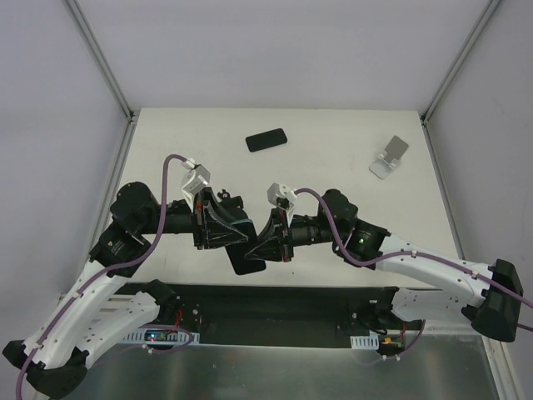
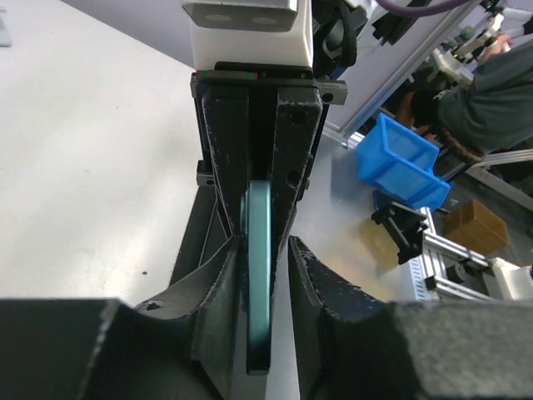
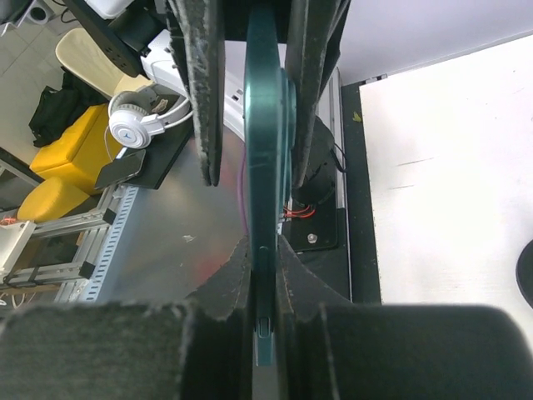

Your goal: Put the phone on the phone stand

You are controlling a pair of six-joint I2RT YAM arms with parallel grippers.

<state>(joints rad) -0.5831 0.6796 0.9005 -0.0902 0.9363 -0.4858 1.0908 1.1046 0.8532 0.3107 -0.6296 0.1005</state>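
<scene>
The black phone (image 1: 266, 139) lies flat on the white table at the far middle, away from both grippers. The silver-grey phone stand (image 1: 389, 157) stands at the far right. Between the arms, near the table's front edge, a dark flat slab with a teal edge (image 1: 247, 260) is held roughly flat. My right gripper (image 1: 255, 245) (image 3: 265, 250) is shut on this slab (image 3: 266, 125). My left gripper (image 1: 243, 233) (image 2: 265, 250) is open around the slab (image 2: 258, 283); the slab rests against one finger, with a gap to the other.
The table (image 1: 333, 133) is walled by white panels on the left, back and right. A black frame strip (image 1: 275, 304) runs along its near edge. Off the table, the left wrist view shows a blue bin (image 2: 400, 162).
</scene>
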